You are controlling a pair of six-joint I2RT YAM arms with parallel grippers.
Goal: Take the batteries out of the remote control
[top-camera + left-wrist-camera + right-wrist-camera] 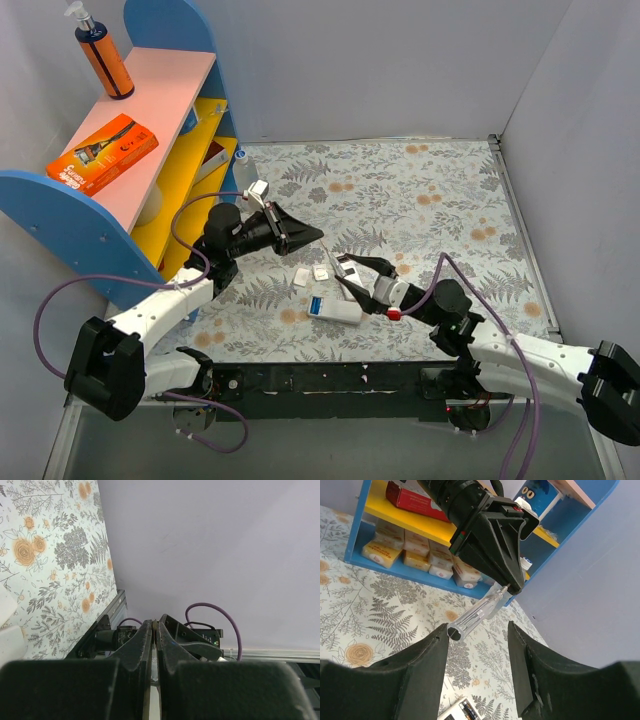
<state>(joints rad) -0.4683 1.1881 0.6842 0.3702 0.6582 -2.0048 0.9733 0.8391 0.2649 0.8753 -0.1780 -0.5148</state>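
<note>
Being small, light and slippery, the batteries (318, 303) are best pinched mid-body; left gripper (316, 235) is clamped on a stick (477, 611), right gripper (479, 630) is spread apart.

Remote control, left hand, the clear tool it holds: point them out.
remote control (345, 314), top view, its white body.
left hand (512, 586), right wrist view, at its closed fingertips.
clear tool (477, 613), right wrist view, middle of its shaft.

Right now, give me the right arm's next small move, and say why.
Probably close the right gripper on the clear tool: its free end lies between the open jaws, while the left gripper pinches the far end, so a handover looks ready.
</note>
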